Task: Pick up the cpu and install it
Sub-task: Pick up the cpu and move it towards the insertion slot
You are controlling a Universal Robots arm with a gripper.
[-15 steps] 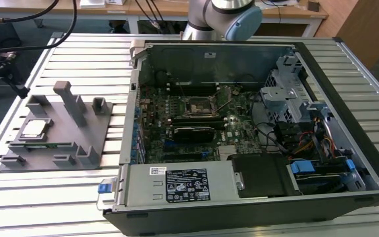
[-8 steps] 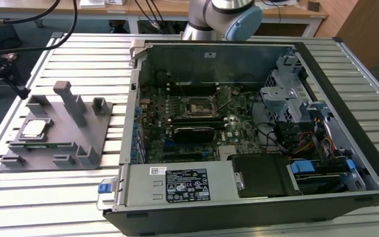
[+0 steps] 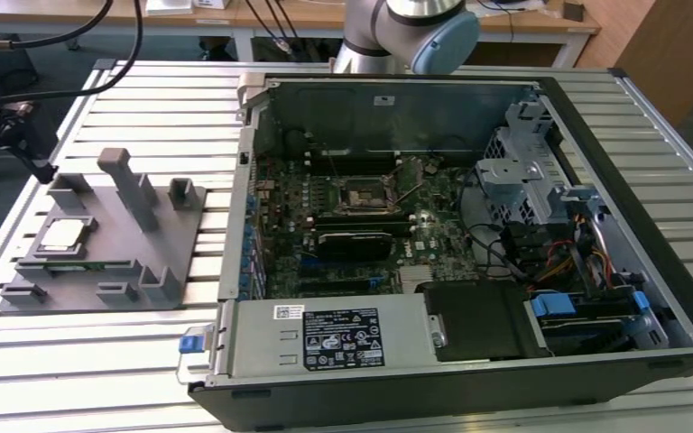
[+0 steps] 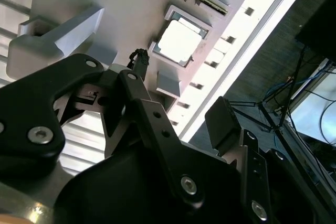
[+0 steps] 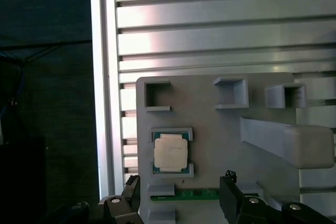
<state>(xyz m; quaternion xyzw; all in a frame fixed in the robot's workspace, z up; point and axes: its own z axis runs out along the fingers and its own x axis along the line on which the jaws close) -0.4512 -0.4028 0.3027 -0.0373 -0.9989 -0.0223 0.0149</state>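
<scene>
The cpu (image 3: 61,236) is a small square chip with a silvery top. It lies flat in a framed pocket of the grey fixture (image 3: 112,262) at the exterior view's left. Both wrist views look down on it, cpu (image 5: 170,153) and cpu (image 4: 179,41). My gripper (image 5: 181,182) hangs above the fixture (image 5: 210,129), close beside the cpu and apart from it. Its black fingers (image 5: 229,182) stand wide apart with nothing between them. The silvery socket frame (image 3: 364,191) sits on the motherboard inside the open computer case (image 3: 635,271).
Upright posts (image 3: 124,185) rise from the fixture next to the cpu. A green memory strip (image 5: 184,195) lies in a slot just by the cpu pocket. The slatted metal table (image 3: 82,361) ends near the fixture. The arm's base (image 3: 407,36) stands behind the case.
</scene>
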